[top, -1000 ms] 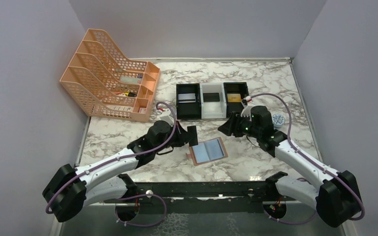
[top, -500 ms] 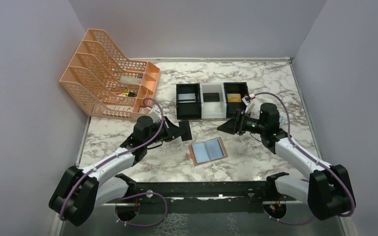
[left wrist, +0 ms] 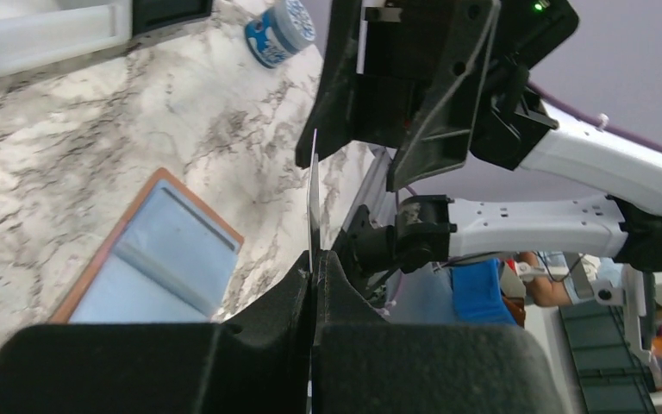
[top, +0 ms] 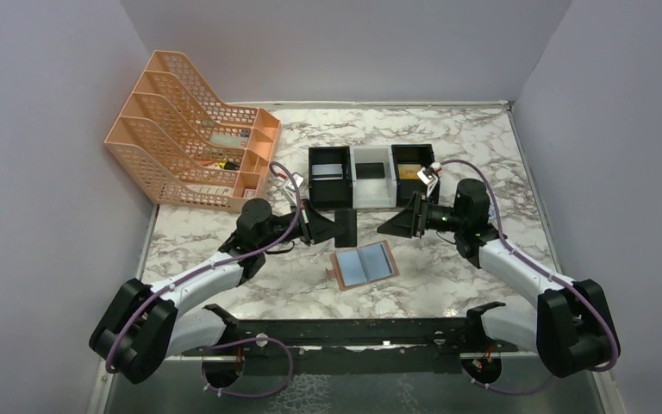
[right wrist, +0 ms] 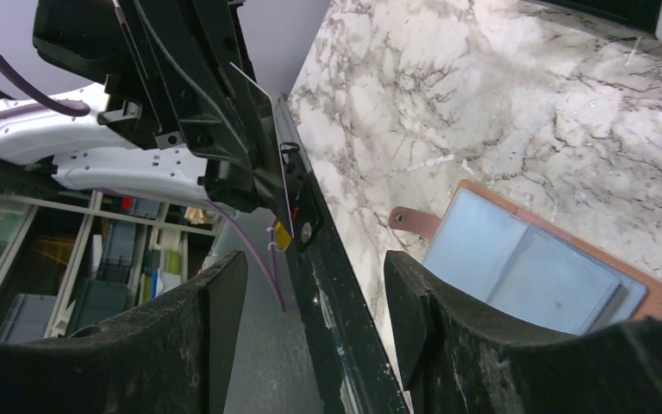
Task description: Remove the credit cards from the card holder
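Observation:
The card holder [top: 364,266] lies open on the marble table, blue-grey lining up, also in the left wrist view [left wrist: 155,259] and the right wrist view [right wrist: 534,267]. My left gripper [top: 332,226] is shut on a dark credit card [top: 346,226], held flat above the table; it shows edge-on [left wrist: 313,198] between the closed fingers. My right gripper [top: 394,226] faces it from the right, open and empty, a short gap from the card [right wrist: 263,129]. Other credit cards lie in the trays: silver-grey [top: 330,170], dark [top: 371,170], gold [top: 409,172].
A row of black and white box trays [top: 351,200] stands behind the grippers. An orange mesh file rack [top: 191,155] fills the back left. A small blue-and-white tub [top: 486,208] sits by the right arm. Grey walls close in three sides.
My left arm has swung right, carrying the dark card toward the right gripper. The right gripper has levelled out, turned toward the card and opened wider.

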You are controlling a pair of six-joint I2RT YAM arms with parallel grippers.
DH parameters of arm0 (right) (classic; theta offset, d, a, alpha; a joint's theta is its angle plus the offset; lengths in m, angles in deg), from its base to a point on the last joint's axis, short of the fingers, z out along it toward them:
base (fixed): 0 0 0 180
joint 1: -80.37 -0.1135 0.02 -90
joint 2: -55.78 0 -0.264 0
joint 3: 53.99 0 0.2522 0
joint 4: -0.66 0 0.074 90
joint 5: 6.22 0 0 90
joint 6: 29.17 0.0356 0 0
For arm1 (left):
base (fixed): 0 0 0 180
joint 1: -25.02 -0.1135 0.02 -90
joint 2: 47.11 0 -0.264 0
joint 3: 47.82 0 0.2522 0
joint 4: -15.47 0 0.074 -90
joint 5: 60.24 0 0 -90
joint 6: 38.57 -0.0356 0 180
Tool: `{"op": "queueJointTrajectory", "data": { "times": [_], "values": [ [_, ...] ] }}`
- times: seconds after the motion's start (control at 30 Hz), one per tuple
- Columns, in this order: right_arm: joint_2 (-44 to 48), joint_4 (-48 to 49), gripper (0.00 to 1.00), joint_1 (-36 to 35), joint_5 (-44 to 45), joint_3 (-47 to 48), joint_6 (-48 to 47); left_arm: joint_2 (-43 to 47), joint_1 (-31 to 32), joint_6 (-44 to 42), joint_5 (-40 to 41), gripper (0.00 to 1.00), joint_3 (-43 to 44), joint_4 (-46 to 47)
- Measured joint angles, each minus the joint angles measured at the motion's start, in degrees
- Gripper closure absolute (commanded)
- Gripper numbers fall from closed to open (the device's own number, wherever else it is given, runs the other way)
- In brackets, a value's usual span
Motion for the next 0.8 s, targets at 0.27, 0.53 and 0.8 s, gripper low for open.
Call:
{"op": "queueJointTrajectory", "data": {
  "times": [0.27, 0.53, 0.8],
  "values": [
    [-0.15, 3.19, 0.43, -0.46, -2.86, 0.02, 2.89, -3.30, 4.37, 1.46, -0.81, 1.00, 2.10, 5.29],
    [-0.15, 6.67, 0.48, -2.14, -4.13, 0.15, 5.75, -6.27, 7.02, 3.34, -0.72, 1.00, 2.97, 9.03],
    [-0.15, 10.51, 0.61, -3.65, -5.64, 0.15, 8.83, -6.71, 7.39, 4.66, -0.15, 1.00, 2.97, 11.47]
  ]
}}
